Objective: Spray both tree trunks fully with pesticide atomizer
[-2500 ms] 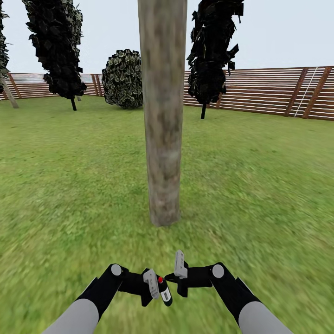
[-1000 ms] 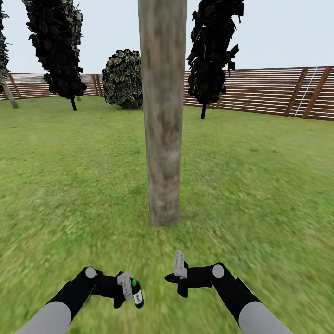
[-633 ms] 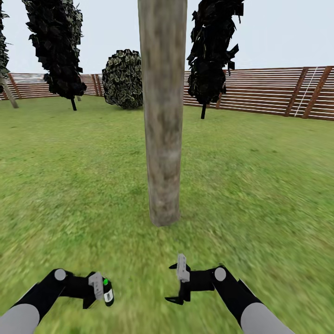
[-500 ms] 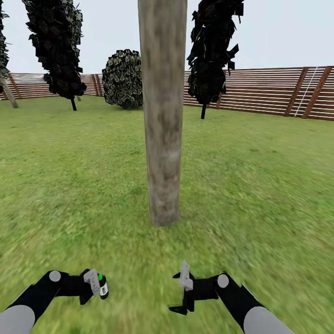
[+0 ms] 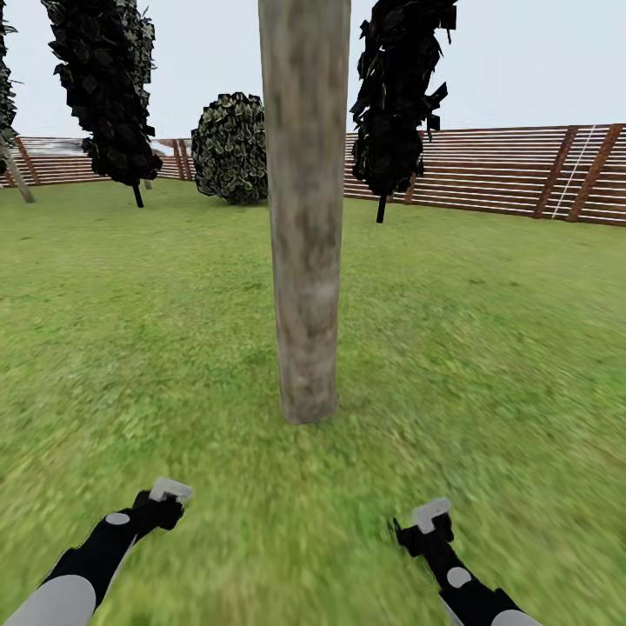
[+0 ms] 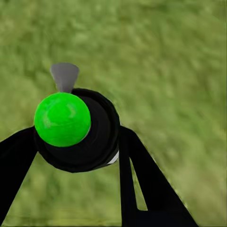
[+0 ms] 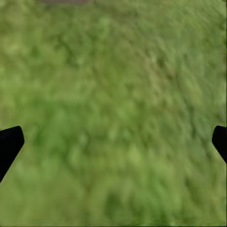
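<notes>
Fingers of left gripper (image 6: 75, 142) clenched on the atomizer (image 6: 78, 130), green cap toward the wrist camera; trunk (image 5: 304, 261) stands ahead and right of it, upright; right gripper (image 5: 428, 522) spread, nothing held, roughly as near.

Blurry green grass of the floor (image 7: 113, 109) spreads across the right wrist view, mottled in lighter and darker patches. The two black fingertips (image 7: 9, 144) of the right gripper (image 7: 113, 144) poke in at opposite edges, set wide apart with bare grass showing between them and nothing held. A small strip of grey-brown (image 7: 64, 2) sits at one edge, too little of it visible to tell what it is.
</notes>
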Controlling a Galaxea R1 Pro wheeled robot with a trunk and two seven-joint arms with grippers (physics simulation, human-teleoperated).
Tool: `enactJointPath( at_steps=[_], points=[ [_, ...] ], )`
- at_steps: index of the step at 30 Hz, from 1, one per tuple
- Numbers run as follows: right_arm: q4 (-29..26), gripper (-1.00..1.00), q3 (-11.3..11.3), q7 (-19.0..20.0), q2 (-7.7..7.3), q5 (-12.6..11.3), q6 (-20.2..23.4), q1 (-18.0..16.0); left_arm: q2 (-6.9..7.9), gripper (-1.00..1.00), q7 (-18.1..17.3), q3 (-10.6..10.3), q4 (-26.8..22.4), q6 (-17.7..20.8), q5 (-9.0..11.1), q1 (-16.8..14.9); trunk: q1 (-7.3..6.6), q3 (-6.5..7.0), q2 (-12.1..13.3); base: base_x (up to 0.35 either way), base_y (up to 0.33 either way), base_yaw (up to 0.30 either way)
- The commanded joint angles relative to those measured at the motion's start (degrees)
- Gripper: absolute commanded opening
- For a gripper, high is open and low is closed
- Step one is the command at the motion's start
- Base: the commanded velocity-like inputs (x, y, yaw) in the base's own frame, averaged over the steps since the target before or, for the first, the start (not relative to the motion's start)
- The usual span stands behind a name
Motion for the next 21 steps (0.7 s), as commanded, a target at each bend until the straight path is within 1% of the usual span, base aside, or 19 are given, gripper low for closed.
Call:
enactJointPath(
  at_steps=[1,2,3,5,7,8,10,14,17,21],
  points=[
    [0.1,1.0,-0.2,-4.1,0.1,-0.9,-0.5,0.0,-0.93,-1.0,1.6,0.6,-0.3,2.1,-0.1,-0.1,-0.01,-0.05,0.0,0.0,0.0,0.0],
    [0.1,1.0,-0.3,-6.7,0.13,-2.2,-0.7,0.0,-1.74,-1.0,3.2,0.6,-0.4,4.0,0.0,-0.3,-0.01,-0.05,0.0,0.0,0.0,0.0],
    [0.2,1.0,-0.3,-8.4,0.08,-3.4,-0.9,0.1,-2.49,-1.0,4.3,0.6,-0.6,6.1,0.0,-0.4,-0.01,-0.05,0.0,0.0,0.0,0.0],
    [0.2,1.0,-0.4,-10.1,-0.03,-5.1,-1.0,0.1,-3.41,-1.0,5.7,0.6,-0.8,10.0,-0.1,-0.5,-0.01,-0.05,0.0,0.0,0.0,0.0],
    [0.1,1.0,-0.3,-10.8,-0.08,-5.8,-1.1,0.1,-3.86,-1.0,6.5,0.6,-1.0,12.1,-0.1,-0.6,-0.01,-0.05,0.0,0.0,0.0,0.0],
    [0.0,1.0,-0.3,-11.1,0.01,-6.0,-1.1,0.1,-3.99,-1.0,6.9,0.6,-1.0,13.2,0.0,-0.7,-0.01,-0.05,0.0,0.0,0.0,0.0],
    [-0.1,1.0,-0.2,-11.2,0.14,-6.2,-1.2,0.1,-4.03,-1.0,6.9,0.6,-1.1,13.9,0.0,-0.8,-0.01,-0.05,0.0,0.0,0.0,0.0],
    [-0.2,1.0,-0.1,-11.1,0.19,-6.3,-1.2,0.1,-3.42,-1.0,6.5,0.9,-1.0,14.5,0.4,-0.9,-0.01,-0.05,0.0,0.0,0.0,0.0],
    [0.0,1.0,-0.2,-11.2,0.45,-6.4,-1.1,0.1,-3.72,-1.0,6.4,0.8,-0.4,14.8,0.4,-0.9,-0.01,-0.05,0.0,0.0,0.0,0.0],
    [0.3,1.0,-0.3,-11.2,0.57,-6.4,-1.1,0.3,-3.73,-1.0,6.3,1.1,-0.4,20.2,0.6,-1.0,-0.01,0.02,0.0,0.0,0.0,-0.067]
  ],
)
